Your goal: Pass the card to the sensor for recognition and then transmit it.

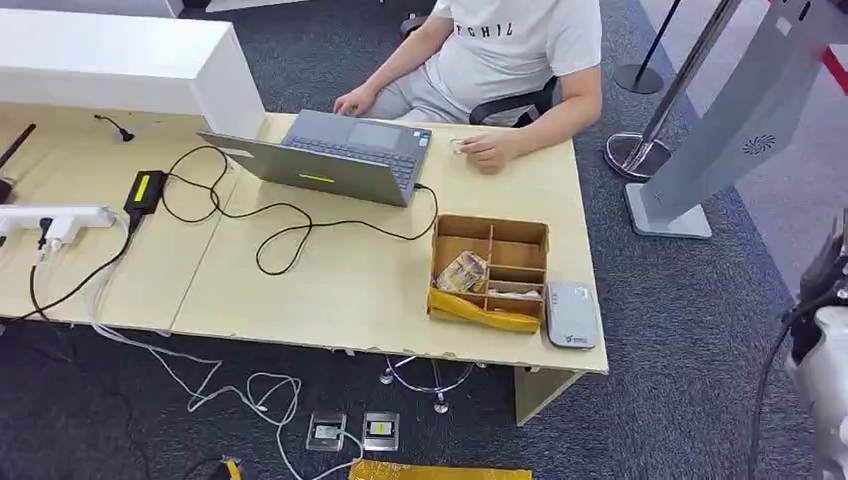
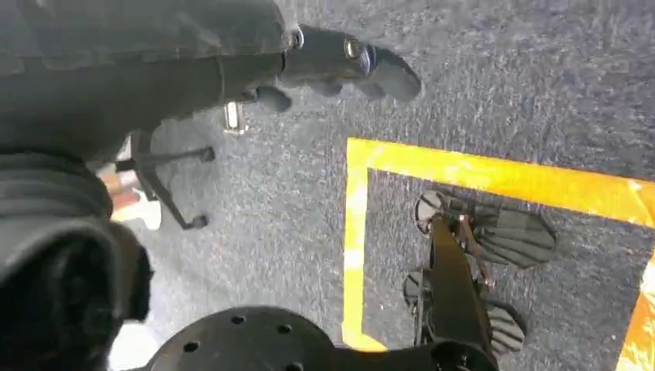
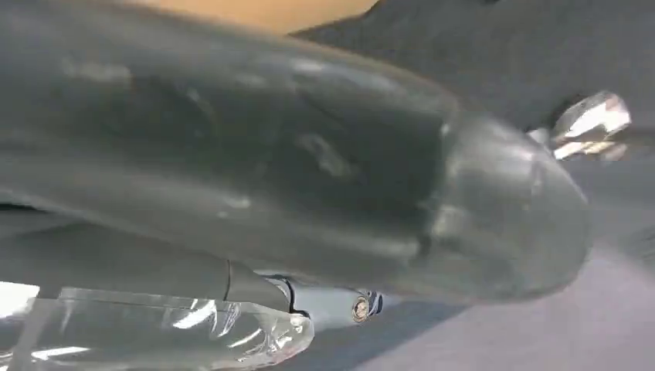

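A grey card sensor [image 1: 571,313] lies flat on the table's near right corner, beside a wooden divided box [image 1: 491,246]. The box holds a crumpled packet [image 1: 462,271], a pale flat piece [image 1: 515,293] and a yellow strip [image 1: 480,312]. My right hand [image 1: 824,272] is at the right edge of the head view, off the table. Its thick thumb [image 3: 309,170] looms close in the right wrist view, with a clear glossy piece [image 3: 154,332] under it; whether it is held I cannot tell. My left hand [image 2: 340,66] hangs over the carpet, fingers stretched, holding nothing.
A person [image 1: 500,60] sits at the far side with hands by an open laptop [image 1: 330,155]. Cables [image 1: 280,225], a power strip [image 1: 55,217] and a white box [image 1: 120,60] occupy the table's left. A grey kiosk stand [image 1: 720,130] and stanchion posts [image 1: 640,75] stand to the right.
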Robot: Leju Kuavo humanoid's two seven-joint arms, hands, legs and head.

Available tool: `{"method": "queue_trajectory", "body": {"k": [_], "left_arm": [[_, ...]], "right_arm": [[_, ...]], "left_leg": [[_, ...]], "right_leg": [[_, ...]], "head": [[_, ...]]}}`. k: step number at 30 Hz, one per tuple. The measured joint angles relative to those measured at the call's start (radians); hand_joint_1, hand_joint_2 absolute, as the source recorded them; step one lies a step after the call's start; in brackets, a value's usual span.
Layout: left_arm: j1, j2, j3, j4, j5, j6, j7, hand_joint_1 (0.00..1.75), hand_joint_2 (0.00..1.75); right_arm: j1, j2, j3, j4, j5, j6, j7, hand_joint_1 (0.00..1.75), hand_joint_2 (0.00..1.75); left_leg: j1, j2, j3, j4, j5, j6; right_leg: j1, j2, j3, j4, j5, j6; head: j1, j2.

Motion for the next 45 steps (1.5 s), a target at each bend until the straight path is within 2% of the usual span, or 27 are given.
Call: {"method": "queue_trajectory", "body": {"k": [3,6,8,11,14,16,19,22,23,25,28,29,35,40,45], "left_arm": [[-0.001,0.003,0.0,0.0,0.002,0.0,-0.001,0.0,0.0],[-0.001,0.003,0.001,0.0,0.01,0.003,-0.006,0.0,0.0],[0.0,0.003,0.002,0.0,0.02,0.005,-0.008,0.0,0.0],[0.007,0.002,0.003,0.0,0.03,0.01,-0.008,0.0,0.0],[0.024,0.002,0.005,0.0,0.03,0.011,-0.008,0.0,0.0],[0.03,0.002,0.005,0.0,0.029,0.014,-0.003,0.0,0.0],[0.029,-0.002,0.004,0.0,0.029,0.024,0.005,0.0,0.0],[0.029,-0.003,0.005,0.0,0.032,0.023,0.01,0.0,0.0],[0.029,-0.003,0.005,0.0,0.039,0.024,0.01,0.0,0.0],[0.029,-0.002,0.008,0.0,0.052,0.024,0.01,0.0,0.0],[0.029,0.005,0.014,0.0,0.078,0.027,-0.003,0.0,0.0],[0.029,0.007,0.019,0.0,0.083,0.029,-0.005,0.0,0.0],[0.029,0.01,0.036,0.0,0.104,0.055,-0.008,0.0,0.0],[0.028,0.005,0.051,0.0,0.102,0.057,0.024,0.0,0.0],[0.034,0.001,0.054,0.0,0.122,0.071,0.109,0.0,0.0]], "right_arm": [[0.044,-0.018,-0.041,0.019,-0.006,-0.01,0.012,0.0,0.0],[0.076,-0.031,-0.079,0.042,-0.018,-0.057,0.094,0.0,0.0],[0.155,-0.039,-0.098,0.054,-0.017,-0.091,0.111,0.0,0.0],[0.35,-0.029,-0.13,0.079,-0.076,-0.152,0.125,0.0,0.0],[0.548,0.038,-0.185,0.105,-0.17,-0.182,0.091,0.0,0.0],[0.632,0.113,-0.213,0.121,-0.177,-0.206,0.123,0.0,0.0],[0.683,0.221,-0.231,0.137,-0.179,-0.284,0.216,0.0,0.0],[0.702,0.295,-0.247,0.148,-0.172,-0.298,0.24,0.0,0.0],[0.708,0.316,-0.253,0.151,-0.168,-0.284,0.236,0.0,0.0],[0.719,0.336,-0.259,0.153,-0.155,-0.218,0.185,0.0,0.0],[0.722,0.342,-0.26,0.154,-0.148,-0.096,0.026,0.0,0.0],[0.719,0.342,-0.26,0.154,-0.148,-0.07,-0.007,0.0,0.0],[0.684,0.347,-0.26,0.155,-0.122,-0.036,-0.09,0.0,0.0],[0.618,0.36,-0.259,0.155,-0.085,-0.079,-0.086,0.0,0.0],[0.688,0.367,-0.256,0.16,-0.051,-0.113,-0.026,0.0,0.0]], "left_leg": [[0.0,0.004,0.001,0.0,-0.001,0.0],[0.001,0.004,0.002,0.0,-0.001,0.0],[0.003,-0.003,0.003,0.0,-0.001,0.0],[0.005,-0.015,0.004,0.0,-0.003,-0.001],[0.006,-0.018,0.004,-0.001,-0.008,-0.004],[0.008,-0.012,0.007,-0.001,-0.011,-0.008],[0.009,-0.004,0.011,-0.001,-0.012,-0.011],[0.01,0.0,0.015,-0.002,-0.013,-0.011],[0.01,0.001,0.015,-0.002,-0.013,-0.011],[0.01,0.001,0.015,-0.002,-0.013,-0.011],[0.009,0.002,0.015,-0.001,-0.012,-0.011],[0.009,0.003,0.016,-0.001,-0.012,-0.011],[0.007,0.004,0.016,-0.001,-0.012,-0.01],[0.008,0.005,0.02,-0.001,-0.012,-0.01],[0.008,0.002,0.019,-0.001,-0.014,-0.01]], "right_leg": [[0.0,0.004,-0.001,0.0,0.0,0.0],[0.001,0.004,0.0,0.0,0.0,0.0],[0.003,-0.003,0.004,-0.001,-0.003,-0.001],[0.005,-0.015,0.01,-0.003,-0.008,-0.002],[0.006,-0.018,0.013,-0.002,-0.012,-0.003],[0.009,-0.011,0.013,-0.002,-0.013,-0.006],[0.009,-0.003,0.012,-0.001,-0.014,-0.007],[0.01,0.001,0.014,0.0,-0.014,-0.008],[0.01,0.002,0.014,0.0,-0.014,-0.008],[0.01,0.002,0.014,0.0,-0.014,-0.009],[0.009,0.004,0.014,0.0,-0.013,-0.008],[0.009,0.004,0.014,0.0,-0.013,-0.008],[0.007,0.005,0.015,0.0,-0.012,-0.008],[0.008,0.005,0.017,-0.001,-0.012,-0.008],[0.008,0.003,0.018,0.0,-0.014,-0.009]], "head": [[0.0,0.0],[0.0,0.0],[0.001,0.0],[0.001,0.0],[0.0,0.0],[0.0,0.0],[0.0,0.0],[0.0,0.0],[0.0,0.0],[0.0,0.0],[0.001,0.0],[0.0,0.0],[0.0,0.0],[0.0,0.0],[0.0,0.0]]}}
